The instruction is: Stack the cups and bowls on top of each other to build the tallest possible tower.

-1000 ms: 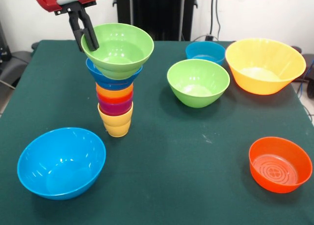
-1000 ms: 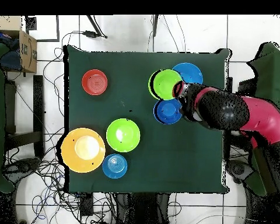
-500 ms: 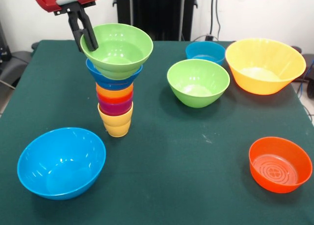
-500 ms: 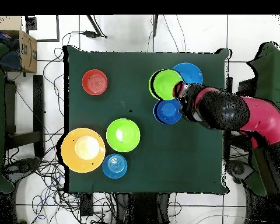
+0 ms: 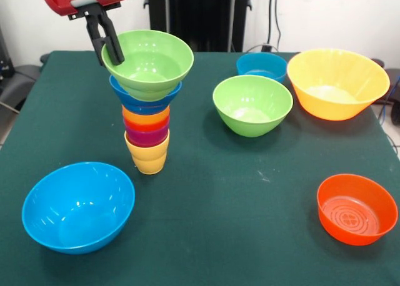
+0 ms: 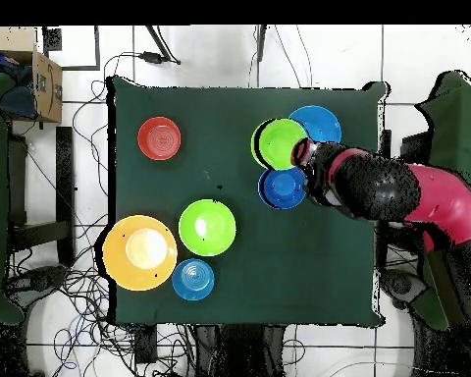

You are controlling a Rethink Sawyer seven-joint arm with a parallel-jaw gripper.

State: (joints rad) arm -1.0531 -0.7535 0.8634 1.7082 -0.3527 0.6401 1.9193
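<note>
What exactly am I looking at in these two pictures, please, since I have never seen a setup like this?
A red and black robot arm works at a green table. One picture faces it across the table; the other looks straight down. Its tool grips the rim of a green bowl, which hangs in the air beside a tower of nested cups and bowls. Lying loose are another green bowl, a large yellow bowl, an orange-red bowl, a big light blue bowl and a small blue bowl.

Above the green table (image 6: 279, 255), a lime bowl (image 6: 281, 142) hangs beside a dark blue bowl (image 6: 283, 188); the arm (image 6: 387, 188) grips the lime bowl's rim.
</note>
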